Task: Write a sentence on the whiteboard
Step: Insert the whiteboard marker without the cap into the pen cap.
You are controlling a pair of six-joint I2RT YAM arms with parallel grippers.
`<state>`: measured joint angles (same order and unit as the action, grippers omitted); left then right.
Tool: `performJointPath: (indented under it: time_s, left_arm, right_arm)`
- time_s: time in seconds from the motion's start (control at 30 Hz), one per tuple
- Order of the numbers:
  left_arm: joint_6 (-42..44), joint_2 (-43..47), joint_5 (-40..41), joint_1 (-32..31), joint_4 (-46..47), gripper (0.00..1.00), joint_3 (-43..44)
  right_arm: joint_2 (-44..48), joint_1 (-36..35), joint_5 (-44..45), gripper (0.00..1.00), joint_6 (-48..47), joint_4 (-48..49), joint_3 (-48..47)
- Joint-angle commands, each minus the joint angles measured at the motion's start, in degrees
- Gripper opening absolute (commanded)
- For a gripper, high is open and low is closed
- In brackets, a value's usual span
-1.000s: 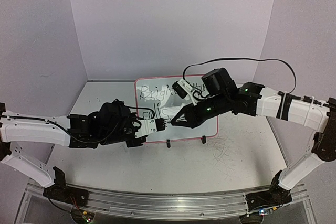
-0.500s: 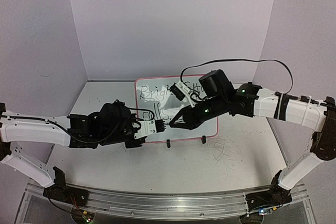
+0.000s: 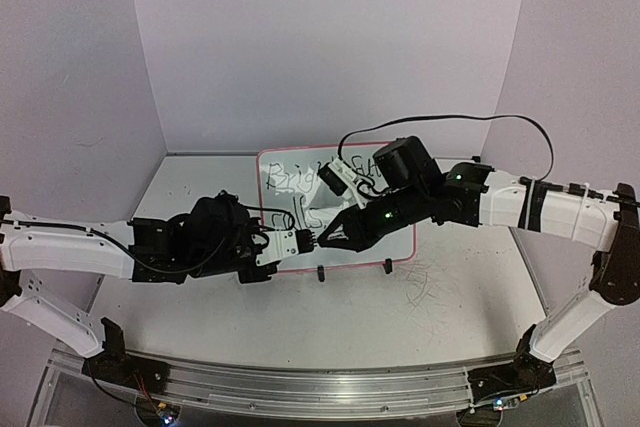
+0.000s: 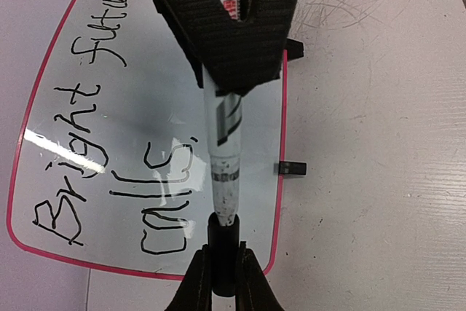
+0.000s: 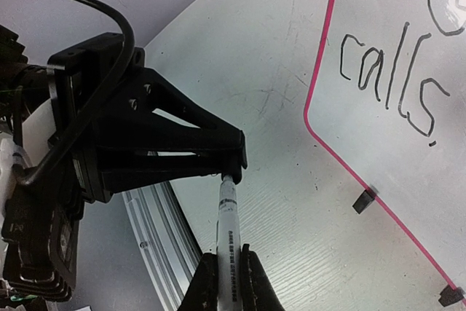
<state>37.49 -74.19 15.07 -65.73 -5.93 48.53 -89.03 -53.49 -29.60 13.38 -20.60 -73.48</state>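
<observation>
The whiteboard (image 4: pixel 167 100) rests on the surface (image 4: pixel 364 143) with the sentence (image 4: pixel 86 118) complete, so with the left claw (image 4: pixel 223 256) clamped on the cap (image 4: pixel 223 242) and the right claw (image 5: pixel 228 254) clamped on the marker (image 4: pixel 224 129), line them up and push straight together

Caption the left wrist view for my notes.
The left gripper and right gripper grip one marker over the sentence on the whiteboard.

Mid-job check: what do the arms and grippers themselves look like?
The left arm and right arm are white shells with black joints. The right shows green lights and a looping black cable. Jaws are black and tapered, with ribbed surfaces.
</observation>
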Motion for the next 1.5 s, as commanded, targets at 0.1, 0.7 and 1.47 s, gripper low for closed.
performJointPath:
  time_s: [0.1,0.7,1.47]
  left_arm:
    - [-1.0,1.4,0.0,0.0,2.6,0.0,2.3]
    - [-2.1,1.9,-0.1,-3.1,2.7,0.0,8.8]
    - [2.8,0.8,15.1,-14.7,9.4,0.0,8.4]
  right_arm:
    - [-0.1,-0.8,-0.1,0.0,0.6,2.0,-0.7]
    - [-8.0,-1.0,-3.8,0.0,4.2,2.8,-7.1]
    - [-14.5,-2.8,-9.3,0.0,18.4,11.7,-10.4]
